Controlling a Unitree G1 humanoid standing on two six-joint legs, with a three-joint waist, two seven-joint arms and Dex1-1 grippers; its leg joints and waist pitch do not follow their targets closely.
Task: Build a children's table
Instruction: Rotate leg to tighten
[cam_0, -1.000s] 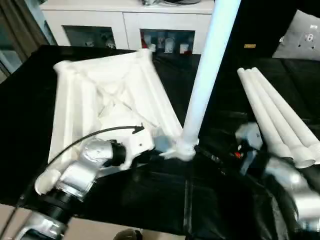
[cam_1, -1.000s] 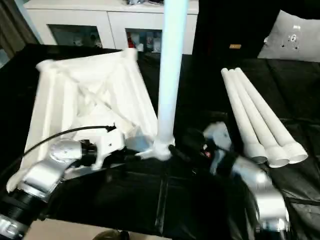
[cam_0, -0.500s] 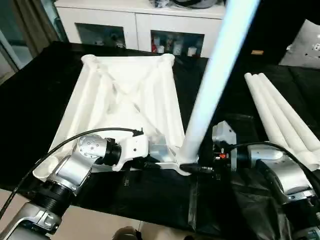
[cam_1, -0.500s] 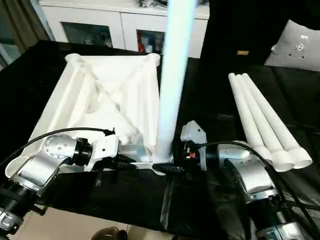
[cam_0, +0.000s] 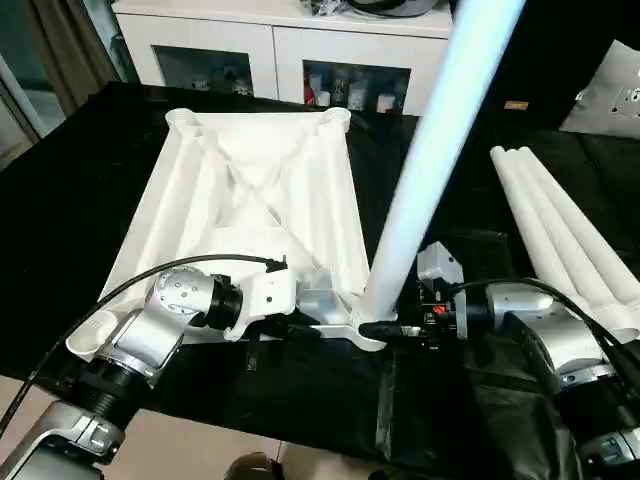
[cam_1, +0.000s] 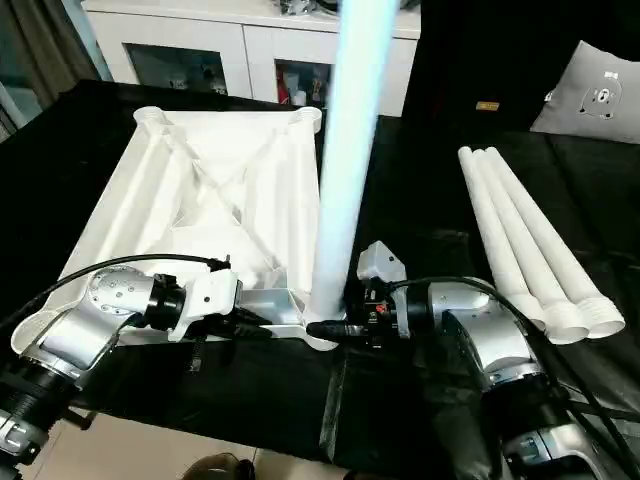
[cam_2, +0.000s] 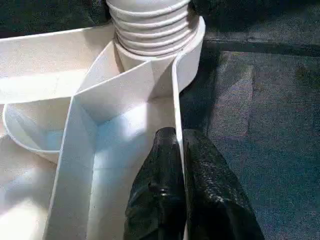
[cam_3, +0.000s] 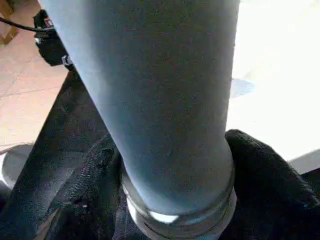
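While seen from the left eye view: white table top (cam_0: 250, 215) lying underside up on black counter (cam_0: 60, 200), ribs crossing, round sockets at far corners. One upright leg (cam_0: 430, 150) standing in near corner socket (cam_0: 368, 330), rising out of frame. Left jaws (cam_0: 300, 325) pressed shut on near edge wall of table top, just beside that socket. Right jaws (cam_0: 395, 330) at base of upright leg, one finger on each side. Three spare legs (cam_0: 560, 235) lying side by side on counter, well apart from right jaws. White cabinet (cam_0: 280, 50) beyond counter.

Right eye view: same layout; right jaws flanking leg base at socket, left jaws on the rim just on the other side of the socket.

Left wrist view: two black fingers (cam_2: 155, 200) closed tight together over thin rim wall of table top; threaded end of upright leg seated in socket just ahead of jaws.

Right wrist view: upright leg between right fingers (cam_3: 265, 185), black pads against both sides at threaded collar; jaws part-open at leg width, closed around leg.
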